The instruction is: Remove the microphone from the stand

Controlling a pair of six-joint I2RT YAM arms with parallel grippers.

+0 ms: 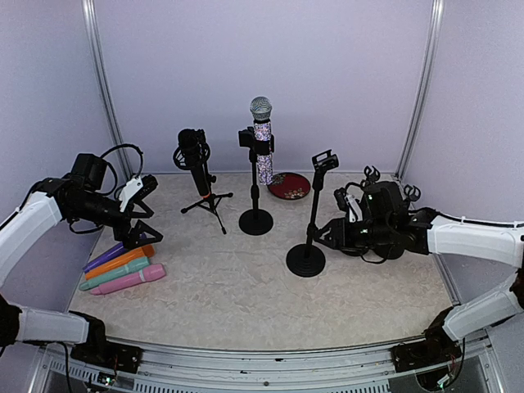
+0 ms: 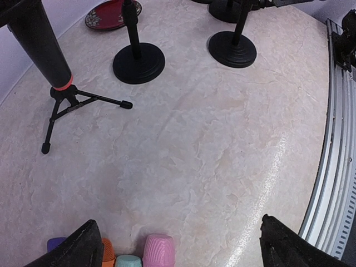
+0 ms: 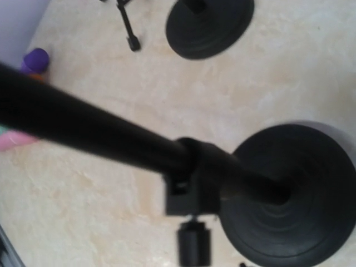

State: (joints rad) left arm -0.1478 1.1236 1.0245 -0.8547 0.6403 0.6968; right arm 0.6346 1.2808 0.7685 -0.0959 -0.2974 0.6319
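Note:
A glittery microphone [image 1: 263,147] with a silver mesh head stands upright in the clip of the middle stand [image 1: 255,219]. A black microphone [image 1: 195,160] sits in a small tripod stand [image 2: 64,105] to its left. The right stand [image 1: 314,205] has an empty clip on top. My right gripper [image 1: 326,233] is low against that stand's pole [image 3: 83,130], just above its round base [image 3: 300,194]. Its fingers do not show in the right wrist view. My left gripper [image 2: 178,222] hangs open over the left of the table, holding nothing.
Several coloured microphones lie side by side at the left, the pink one [image 1: 131,280] nearest, their heads just under my left fingers [image 2: 83,245]. A red plate [image 1: 289,186] lies at the back behind the middle stand. A metal rail [image 2: 339,167] edges the table front.

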